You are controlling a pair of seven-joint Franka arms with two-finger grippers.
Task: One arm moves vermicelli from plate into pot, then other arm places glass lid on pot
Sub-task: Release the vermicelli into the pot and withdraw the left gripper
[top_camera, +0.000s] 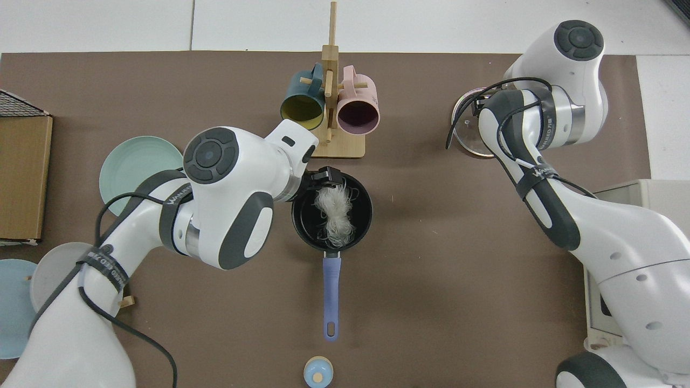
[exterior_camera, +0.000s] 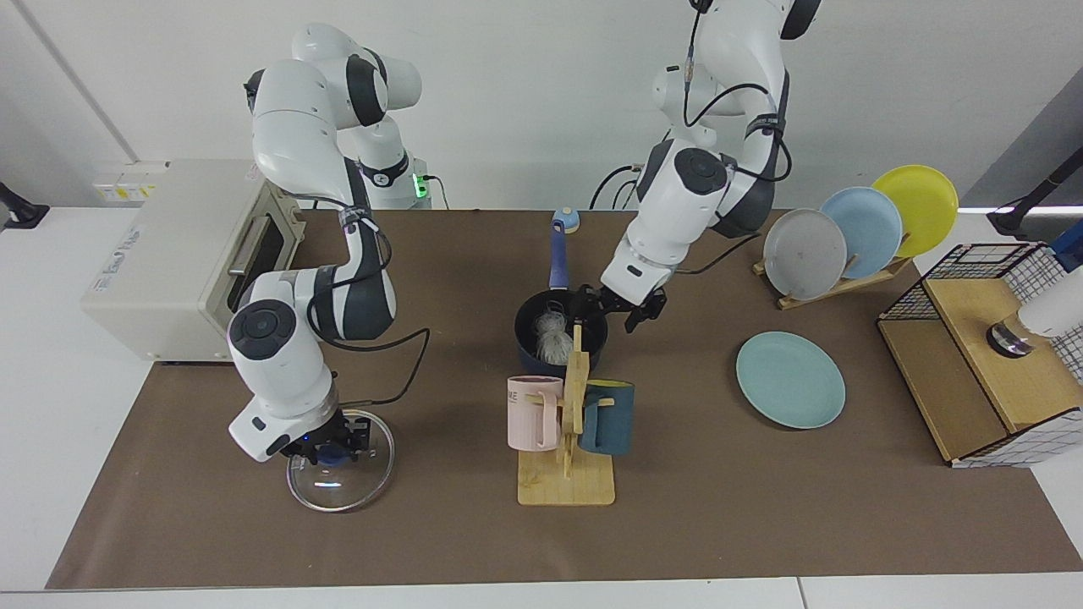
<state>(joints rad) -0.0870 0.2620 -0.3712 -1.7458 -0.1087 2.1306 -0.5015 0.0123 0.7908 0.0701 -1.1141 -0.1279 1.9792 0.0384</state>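
The white vermicelli (exterior_camera: 554,338) (top_camera: 334,210) lies loose inside the dark navy pot (exterior_camera: 529,359) (top_camera: 307,223), whose blue handle (top_camera: 331,291) points away from the mug rack. My left gripper (exterior_camera: 616,309) (top_camera: 323,173) hangs open and empty just above the pot's rim, on the side toward the teal plate (exterior_camera: 791,381) (top_camera: 129,161), which is bare. My right gripper (exterior_camera: 330,452) is shut on the blue knob of the glass lid (exterior_camera: 338,486) (top_camera: 464,137) near the table's front. In the top view the arm hides that gripper.
A wooden rack with a pink and a teal mug (exterior_camera: 567,414) stands right in front of the pot. A plate rack (exterior_camera: 854,228), a wire basket with a wooden box (exterior_camera: 990,355), a toaster oven (exterior_camera: 178,254) and a small blue-topped item (exterior_camera: 567,222) ring the mat.
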